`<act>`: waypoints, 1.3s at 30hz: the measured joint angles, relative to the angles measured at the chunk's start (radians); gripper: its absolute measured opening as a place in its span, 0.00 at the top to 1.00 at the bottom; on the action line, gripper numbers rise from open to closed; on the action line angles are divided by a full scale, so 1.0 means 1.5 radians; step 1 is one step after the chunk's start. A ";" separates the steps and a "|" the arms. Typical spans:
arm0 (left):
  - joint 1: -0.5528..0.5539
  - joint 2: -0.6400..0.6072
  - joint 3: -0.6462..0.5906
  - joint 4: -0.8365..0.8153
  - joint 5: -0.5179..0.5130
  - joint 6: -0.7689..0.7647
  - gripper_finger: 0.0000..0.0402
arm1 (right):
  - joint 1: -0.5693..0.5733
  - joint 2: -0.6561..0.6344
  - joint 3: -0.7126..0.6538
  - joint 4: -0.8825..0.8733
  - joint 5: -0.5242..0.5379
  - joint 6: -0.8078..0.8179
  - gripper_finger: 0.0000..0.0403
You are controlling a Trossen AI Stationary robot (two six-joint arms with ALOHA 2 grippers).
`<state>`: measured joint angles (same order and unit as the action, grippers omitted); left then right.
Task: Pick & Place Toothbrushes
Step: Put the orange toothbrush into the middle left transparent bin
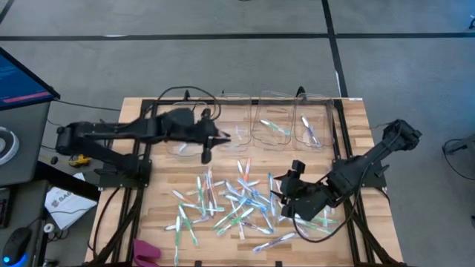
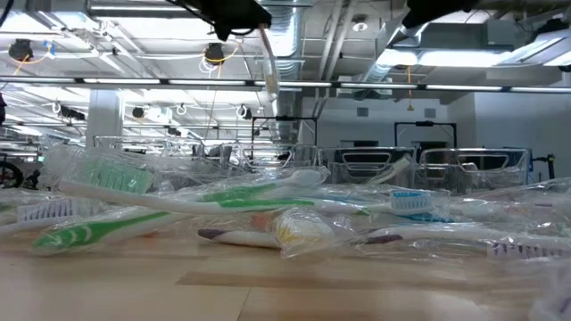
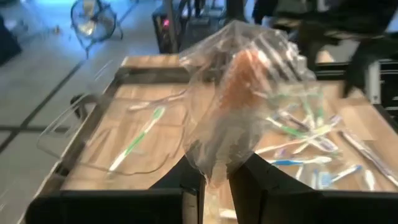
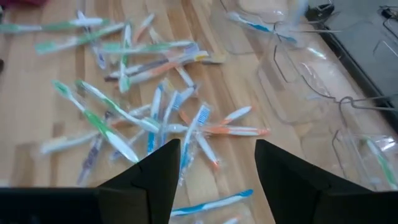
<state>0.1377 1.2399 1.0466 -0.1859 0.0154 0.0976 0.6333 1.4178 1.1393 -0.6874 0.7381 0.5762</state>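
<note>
Toothbrushes (image 1: pixel 237 200) slim, plastic-wrapped; left gripper (image 3: pixel 214 180) pinches one, right gripper (image 4: pixel 217 165) spread

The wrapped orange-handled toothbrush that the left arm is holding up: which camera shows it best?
The left wrist view: the orange-handled toothbrush in its clear plastic wrapper fills the picture, pinched in the left gripper. The high view shows it only as a pale sliver near the clear plastic bins. The low view shows it hanging, thin. The right wrist view misses it.

Wooden table (image 1: pixel 148 222), scattered toothbrushes (image 1: pixel 237 200), clear bins (image 1: pixel 282 122)
</note>
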 joint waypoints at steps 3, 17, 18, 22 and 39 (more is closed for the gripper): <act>0.045 0.048 0.068 -0.060 0.043 -0.002 0.90 | 0.002 0.009 -0.002 -0.011 -0.003 0.001 0.51; 0.203 0.247 0.237 -0.194 0.152 -0.031 0.90 | 0.011 0.007 -0.001 -0.013 0.005 0.001 0.52; 0.212 0.255 0.237 -0.196 0.153 -0.035 0.90 | 0.011 0.007 -0.001 -0.015 0.006 0.000 0.52; 0.231 0.276 0.237 -0.201 0.153 -0.037 0.90 | 0.015 0.007 -0.001 -0.016 0.010 0.000 0.52; 0.262 0.289 0.211 -0.203 0.158 -0.052 0.88 | 0.015 0.007 -0.001 -0.016 0.015 0.000 0.52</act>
<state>0.5313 1.6730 1.3636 -0.4909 0.2520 0.0198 0.6552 1.4281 1.1374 -0.7109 0.7608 0.5768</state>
